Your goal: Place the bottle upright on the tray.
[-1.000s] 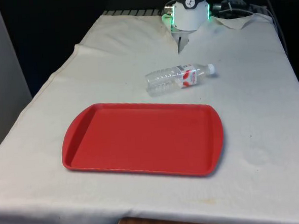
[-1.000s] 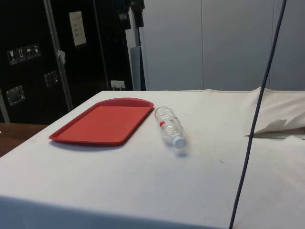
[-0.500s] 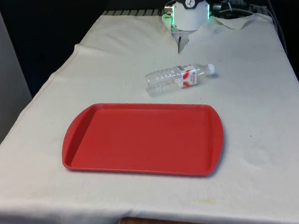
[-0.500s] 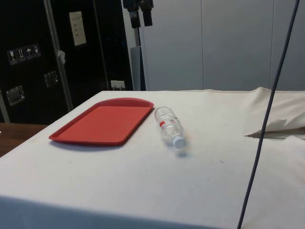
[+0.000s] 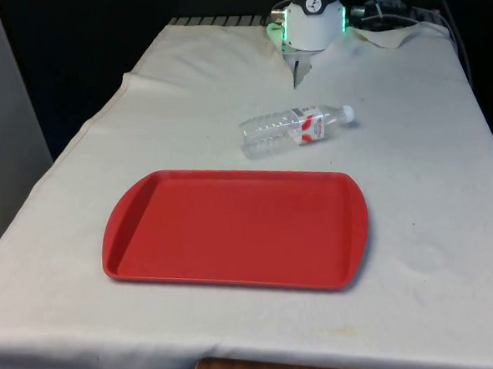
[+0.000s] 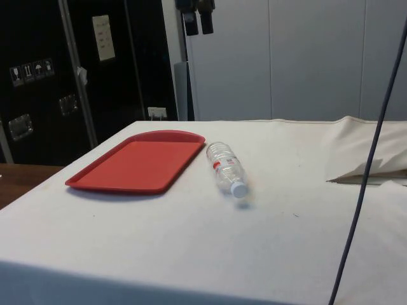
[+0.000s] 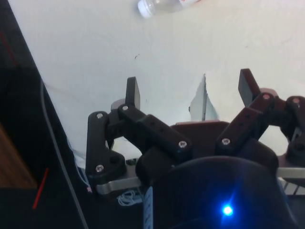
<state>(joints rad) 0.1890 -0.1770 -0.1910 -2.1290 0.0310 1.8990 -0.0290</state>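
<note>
Gripper (image 6: 198, 22) shifts sideways high above table, fingers (image 7: 132, 93) spread wide, empty. Bottle (image 5: 296, 128) unmoved, on its side on cloth just beyond tray's (image 5: 233, 231) far edge. Approach underway; grasp not started.

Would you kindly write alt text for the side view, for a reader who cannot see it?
A clear plastic water bottle with a red label lies on its side on the white tablecloth, just beside an empty red tray and not touching it. The black pincer hangs open, high above bare cloth.
</note>
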